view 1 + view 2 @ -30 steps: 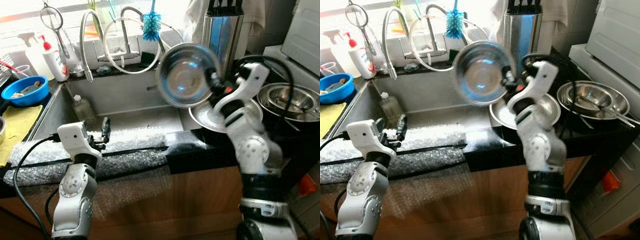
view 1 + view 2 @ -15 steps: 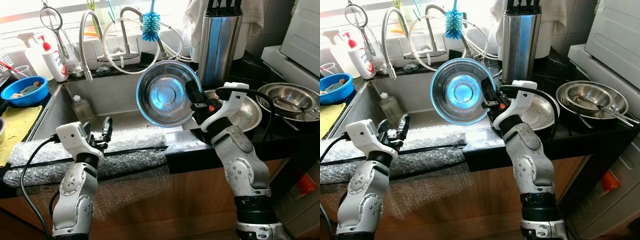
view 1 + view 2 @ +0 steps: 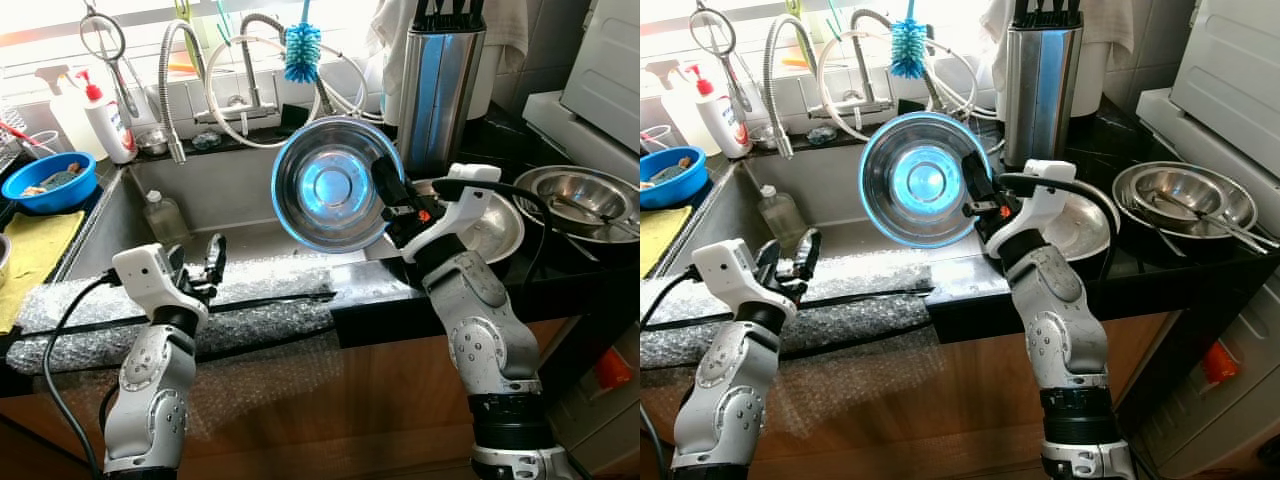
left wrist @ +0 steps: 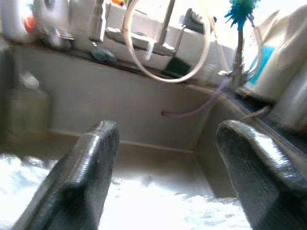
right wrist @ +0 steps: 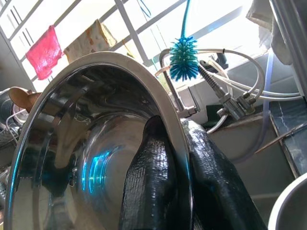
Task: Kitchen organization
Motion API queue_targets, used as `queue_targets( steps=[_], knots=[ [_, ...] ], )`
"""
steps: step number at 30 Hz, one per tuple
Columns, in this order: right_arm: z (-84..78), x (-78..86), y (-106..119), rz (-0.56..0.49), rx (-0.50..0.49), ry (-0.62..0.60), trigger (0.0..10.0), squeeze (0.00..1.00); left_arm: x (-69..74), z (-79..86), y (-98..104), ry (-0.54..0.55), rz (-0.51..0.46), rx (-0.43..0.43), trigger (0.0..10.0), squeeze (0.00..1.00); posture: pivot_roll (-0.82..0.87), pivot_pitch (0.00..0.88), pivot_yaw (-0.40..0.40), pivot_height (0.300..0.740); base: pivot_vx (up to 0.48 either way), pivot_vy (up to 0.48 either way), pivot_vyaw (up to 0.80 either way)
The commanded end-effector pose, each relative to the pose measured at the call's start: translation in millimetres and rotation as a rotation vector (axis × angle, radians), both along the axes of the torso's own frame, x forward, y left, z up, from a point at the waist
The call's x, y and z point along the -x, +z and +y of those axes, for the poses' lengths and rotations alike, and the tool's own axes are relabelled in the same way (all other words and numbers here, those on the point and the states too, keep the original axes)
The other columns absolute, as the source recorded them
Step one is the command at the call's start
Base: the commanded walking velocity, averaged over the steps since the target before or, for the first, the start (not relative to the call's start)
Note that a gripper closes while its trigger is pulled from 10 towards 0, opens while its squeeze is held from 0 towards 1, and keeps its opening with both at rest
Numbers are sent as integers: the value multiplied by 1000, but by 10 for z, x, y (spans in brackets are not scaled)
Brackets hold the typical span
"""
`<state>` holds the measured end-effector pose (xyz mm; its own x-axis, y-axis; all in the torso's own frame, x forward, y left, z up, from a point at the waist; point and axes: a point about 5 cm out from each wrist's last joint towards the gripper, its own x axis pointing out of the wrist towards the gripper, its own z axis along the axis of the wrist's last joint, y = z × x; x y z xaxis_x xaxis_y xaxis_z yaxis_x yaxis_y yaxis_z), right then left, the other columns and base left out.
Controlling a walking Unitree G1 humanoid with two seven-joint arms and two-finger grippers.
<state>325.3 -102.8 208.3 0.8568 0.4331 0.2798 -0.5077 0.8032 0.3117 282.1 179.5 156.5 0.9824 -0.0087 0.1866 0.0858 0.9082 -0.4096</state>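
A round steel bowl (image 3: 332, 195) hangs tilted on edge above the right side of the sink (image 3: 250, 200), its hollow facing me. My right gripper (image 3: 388, 200) is shut on the bowl's rim; in the right wrist view one finger (image 5: 148, 182) lies inside the bowl (image 5: 86, 158) and the other behind the rim. Low at the front of the sink, my left gripper (image 3: 208, 262) stands open over the bubble-wrapped counter edge (image 3: 180, 310), with nothing between its fingers (image 4: 91, 163).
A steel plate (image 3: 495, 225) and stacked steel bowls (image 3: 580, 200) sit on the black counter at right. A knife block (image 3: 440, 80), taps (image 3: 240, 90) with hoses and a blue brush (image 3: 302, 50) line the back. A bottle (image 3: 165, 215) stands in the sink; a blue bowl (image 3: 50, 182) is at left.
My right arm swung the steel bowl leftward from near the knife block to above the sink. The left gripper stayed put.
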Motion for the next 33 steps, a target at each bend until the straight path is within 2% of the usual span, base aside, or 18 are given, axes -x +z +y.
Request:
queue_targets(
  steps=[1,2,3,4,9,15,16,25,26,27,33],
  knots=[
    [0,-69,12,2,9,-56,10000,0,6,26,199,-38,-82,107,10000,1000,-98,0,103,740,0,0,0],
    [-5,-72,11,4,9,-60,10000,0,5,23,192,-36,-78,95,10000,1000,-98,0,103,740,0,0,0],
    [-6,-73,10,4,10,-60,10000,0,2,15,191,-36,-78,77,10000,824,-97,0,103,740,0,0,0],
    [-6,-73,9,5,11,-59,10000,0,-3,5,190,-36,-77,48,10000,0,-98,0,103,740,0,0,0],
    [-10,-73,11,3,14,-62,10000,0,-8,7,194,-29,-76,31,10000,0,-99,0,103,740,0,0,0],
    [-18,-90,12,-3,13,-70,10000,0,-6,-5,276,-87,-100,85,10000,0,-98,0,102,740,0,0,0],
    [-19,-92,13,-4,15,-69,10000,0,0,-41,318,-122,-117,90,10000,1000,-96,0,101,740,0,0,0],
    [-19,-101,17,-7,18,-66,10000,0,12,-171,396,-215,-138,89,10000,1000,-99,0,99,740,0,0,0],
    [-20,-103,16,-7,21,-64,10000,0,20,-204,404,-240,-138,74,10000,533,-98,0,98,740,0,0,0],
    [-21,-103,17,-7,20,-64,10000,0,23,-216,407,-249,-138,68,10000,0,-98,0,99,740,0,0,0],
    [17,-101,18,-6,25,-43,10000,0,57,-310,403,-316,-133,28,10000,0,-95,0,96,740,0,0,0]
  ],
)
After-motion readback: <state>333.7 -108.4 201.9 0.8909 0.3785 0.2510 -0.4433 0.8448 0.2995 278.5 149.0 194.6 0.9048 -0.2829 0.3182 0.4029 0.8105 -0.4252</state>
